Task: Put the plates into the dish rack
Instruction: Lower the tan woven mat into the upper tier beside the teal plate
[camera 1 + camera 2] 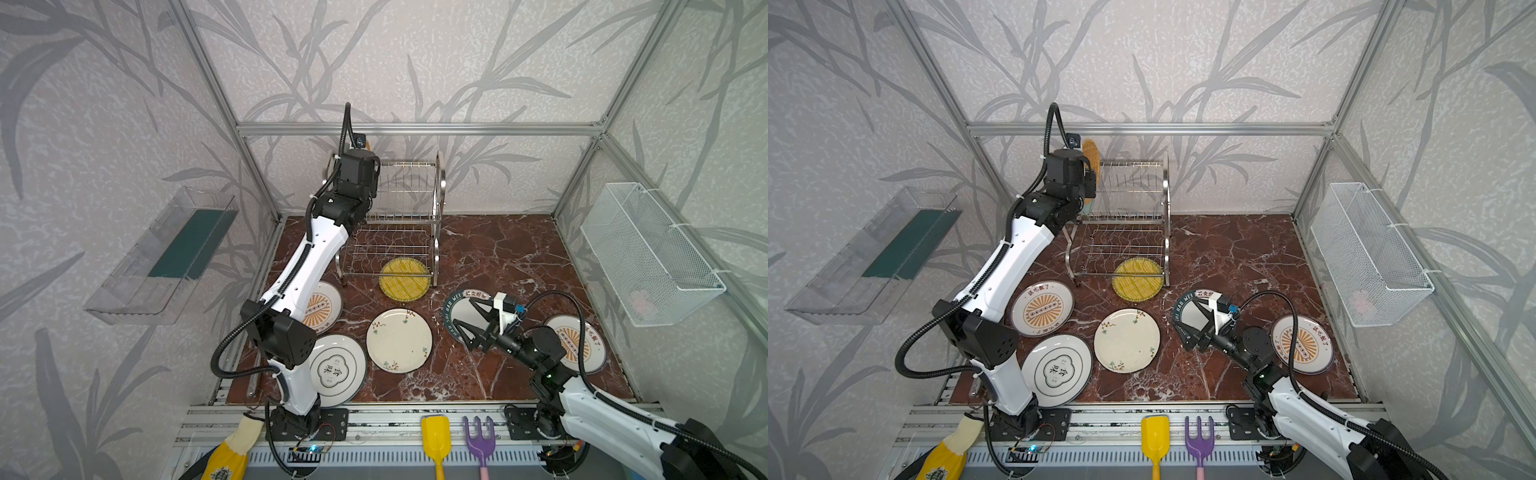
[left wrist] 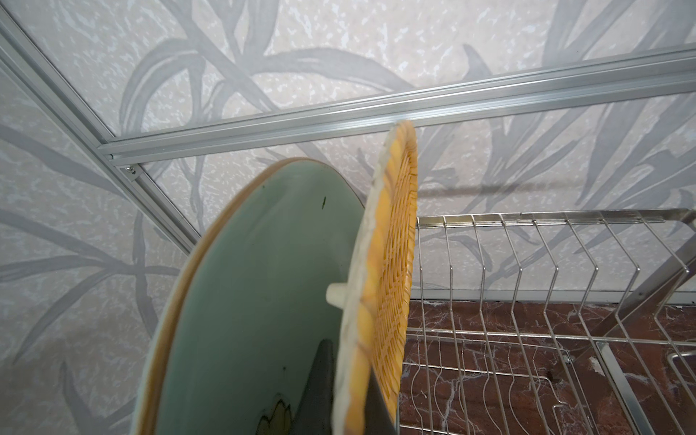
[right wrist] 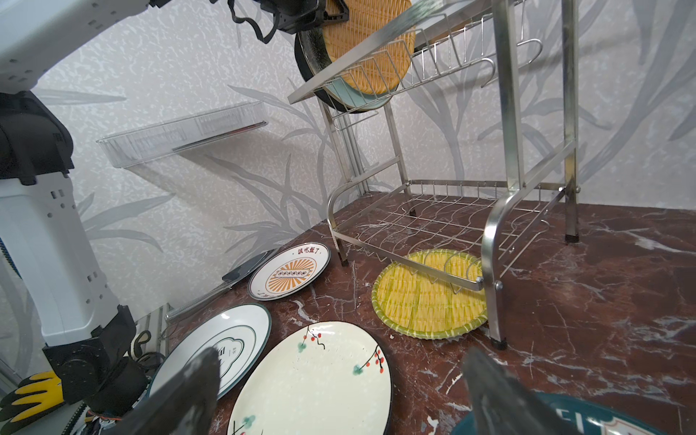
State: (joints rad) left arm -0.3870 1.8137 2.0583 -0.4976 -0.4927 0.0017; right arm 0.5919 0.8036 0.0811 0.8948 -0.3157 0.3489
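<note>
Orange woven-look plate (image 2: 391,263), pinched by the left gripper (image 2: 350,391), stands in the dish rack (image 2: 546,241) beside the pale teal plate (image 2: 256,301); seat it upright before releasing, while the right gripper (image 3: 342,391) gapes.

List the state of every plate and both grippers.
left gripper, shut on orange woven plate
orange woven plate, upright in dish rack top tier
pale teal plate, upright beside it
black plate, upright too
right gripper, open, empty
yellow striped plate, flat, partly under dish rack
five other plates, lying flat

Orange plate (image 3: 371,41) upright in dish rack (image 3: 507,113)
</note>
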